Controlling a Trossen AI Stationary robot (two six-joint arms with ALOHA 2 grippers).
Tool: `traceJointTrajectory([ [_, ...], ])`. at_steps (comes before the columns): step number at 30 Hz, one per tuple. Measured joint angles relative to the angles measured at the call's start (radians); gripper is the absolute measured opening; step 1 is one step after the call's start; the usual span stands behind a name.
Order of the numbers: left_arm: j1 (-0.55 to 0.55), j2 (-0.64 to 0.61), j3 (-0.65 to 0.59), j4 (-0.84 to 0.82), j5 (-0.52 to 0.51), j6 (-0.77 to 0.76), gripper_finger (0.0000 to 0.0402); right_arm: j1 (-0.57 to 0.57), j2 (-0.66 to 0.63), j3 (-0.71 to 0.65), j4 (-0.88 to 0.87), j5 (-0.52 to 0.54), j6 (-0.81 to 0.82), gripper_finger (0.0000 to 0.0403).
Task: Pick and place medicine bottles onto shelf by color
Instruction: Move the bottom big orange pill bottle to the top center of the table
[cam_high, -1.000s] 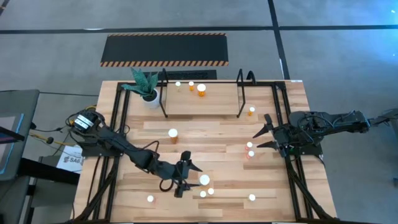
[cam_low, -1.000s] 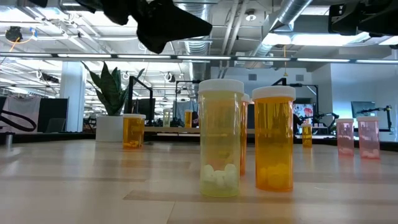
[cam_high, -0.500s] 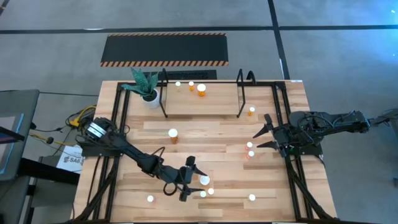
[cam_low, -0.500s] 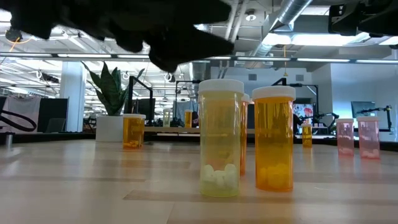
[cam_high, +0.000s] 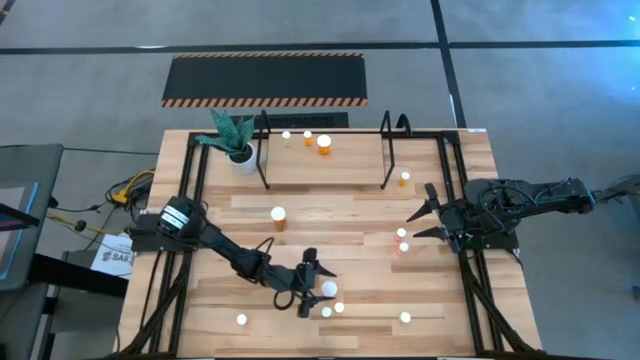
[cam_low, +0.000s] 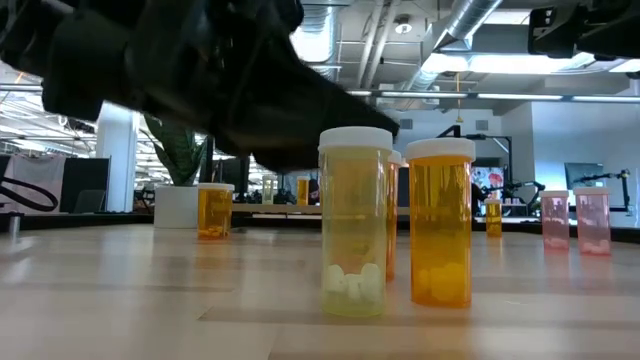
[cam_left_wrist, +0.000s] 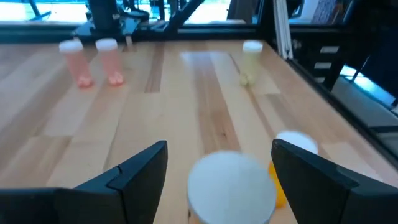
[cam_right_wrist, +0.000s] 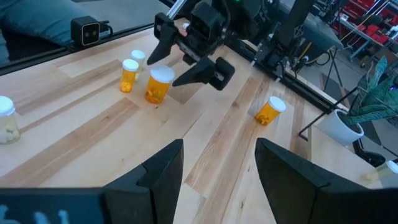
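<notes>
The large orange bottle (cam_high: 328, 290) stands upright, long axis vertical, in the lower middle of the high view's frame, with two smaller bottles (cam_high: 333, 309) just below it. The left tool (cam_high: 309, 284) sits just to its left, fingers (cam_left_wrist: 138, 169) apart and flanking the white cap. The right tool (cam_high: 424, 221), also apart, waits well off at the frame's right. The shelf (cam_high: 325, 168) lies in the upper middle of the bench (cam_high: 230, 230).

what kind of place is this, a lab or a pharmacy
Most likely a robotics lab in an open industrial hall: bare ceiling ducts, a striped floor mat, and pill bottles staged on a wooden test table.
</notes>
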Motion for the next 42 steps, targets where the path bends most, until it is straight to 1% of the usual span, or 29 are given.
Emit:
traceJointTrajectory([
  [5, 0.002, 0.047, 0.032, 0.004, -0.014, -0.013, 0.0276, 0.0, 0.0, 0.0, -0.009, 0.0, 0.0, 0.0223],
  [11, 0.002, 0.048, 0.044, -0.014, -0.027, -0.017, 0.0269, 0.0, 0.0, 0.0, -0.009, 0.0, 0.0, 0.0223],
  [14, 0.002, 0.048, 0.044, -0.031, -0.035, -0.039, 0.0254, 0.0, 0.0, 0.0, -0.009, 0.0, 0.0, 0.0223],
  [22, 0.003, 0.048, 0.044, -0.059, -0.054, -0.053, 0.02, 0.0, 0.0, 0.0, -0.009, 0.0, 0.0, 0.0223],
  [25, 0.005, 0.048, 0.044, -0.059, -0.059, -0.053, 0.0188, 0.0, 0.0, 0.0, -0.009, 0.0, 0.0, 0.0223],
  [30, 0.016, 0.048, 0.047, -0.059, -0.112, -0.082, 0.0189, 0.0, 0.0, 0.0, -0.009, 0.0, 0.0, 0.0223],
  [33, 0.036, 0.048, 0.047, -0.059, -0.168, -0.109, 0.0196, 0.0, 0.0, 0.0, -0.009, 0.0, 0.0, 0.0223],
  [38, 0.086, 0.047, 0.047, -0.079, -0.265, -0.168, 0.02, 0.0, 0.0, 0.0, -0.009, 0.0, 0.0, 0.0223],
  [42, 0.138, 0.045, 0.05, -0.142, -0.33, -0.211, 0.02, 0.0, 0.0, 0.0, -0.009, 0.0, 0.0, 0.0223],
])
